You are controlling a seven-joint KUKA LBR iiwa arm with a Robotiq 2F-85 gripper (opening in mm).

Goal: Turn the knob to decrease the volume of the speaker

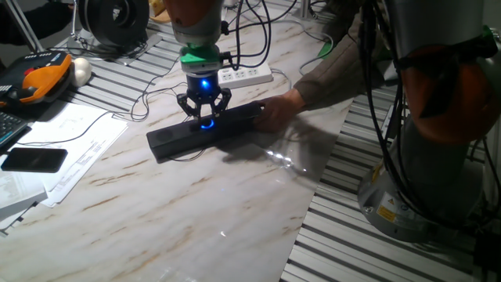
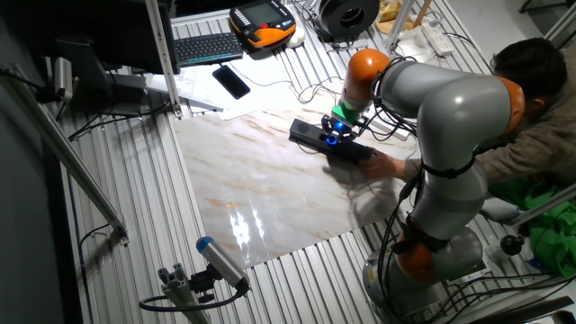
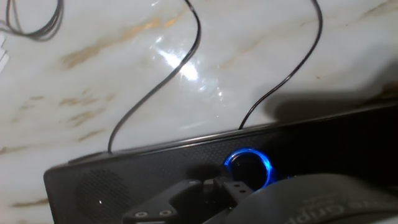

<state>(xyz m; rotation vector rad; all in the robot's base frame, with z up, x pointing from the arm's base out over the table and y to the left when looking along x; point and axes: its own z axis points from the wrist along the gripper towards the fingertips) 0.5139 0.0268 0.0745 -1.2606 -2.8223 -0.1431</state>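
The speaker (image 1: 184, 138) is a long black bar lying slantwise on the marble board, also seen in the other fixed view (image 2: 310, 136) and the hand view (image 3: 124, 180). The knob (image 1: 207, 123) glows blue around its rim and shows in the other views too (image 2: 333, 139) (image 3: 249, 167). My gripper (image 1: 205, 116) points straight down over the knob, with its fingers drawn in on either side of it. In the hand view one finger (image 3: 193, 194) reaches to the knob's edge; the other is hidden by the gripper's own grey blurred body.
A person's hand (image 1: 278, 106) holds the speaker's right end. A white power strip (image 1: 246, 76) lies just behind the speaker, with thin cables (image 3: 161, 81) trailing over the board. Papers and a phone (image 1: 35, 159) lie at the left.
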